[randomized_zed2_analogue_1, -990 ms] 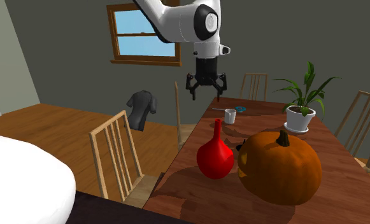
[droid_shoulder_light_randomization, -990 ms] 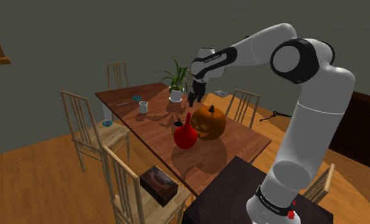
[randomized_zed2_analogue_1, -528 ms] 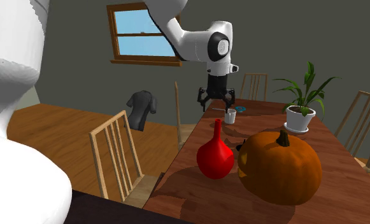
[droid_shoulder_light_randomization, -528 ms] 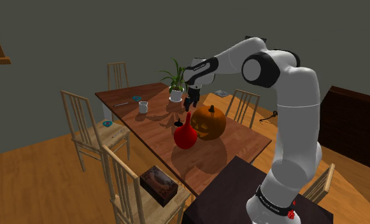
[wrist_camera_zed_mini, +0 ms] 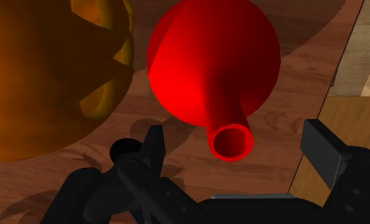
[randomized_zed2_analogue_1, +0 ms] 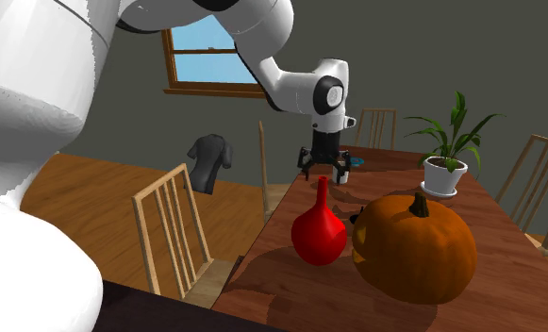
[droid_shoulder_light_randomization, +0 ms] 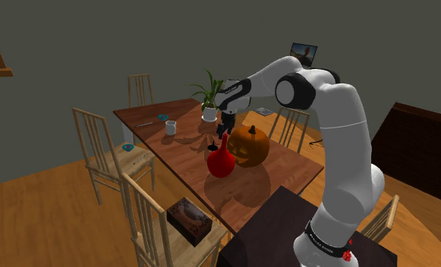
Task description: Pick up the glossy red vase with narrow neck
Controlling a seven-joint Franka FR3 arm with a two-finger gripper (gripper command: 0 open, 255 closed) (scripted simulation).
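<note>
I'm seeing the vase (droid_shoulder_light_randomization: 220, 162) (randomized_zed2_analogue_1: 319, 232) (wrist_camera_zed_mini: 212, 70) standing upright on the table (droid_shoulder_light_randomization: 173, 146), long axis vertical, neck pointing straight up, just beside the pumpkin (droid_shoulder_light_randomization: 250, 146) (randomized_zed2_analogue_1: 415, 247) (wrist_camera_zed_mini: 49, 70) at its 8 o'clock in the shoulder view. The gripper (droid_shoulder_light_randomization: 227, 127) (randomized_zed2_analogue_1: 324, 175) (wrist_camera_zed_mini: 237, 145) is hovering at the neck's top, fingers spread wide either side, touching nothing. Since half a second ago it has been dropping closer.

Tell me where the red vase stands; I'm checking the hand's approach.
In the shoulder view the red vase stands on the table just left of the pumpkin, below the hand.
</note>
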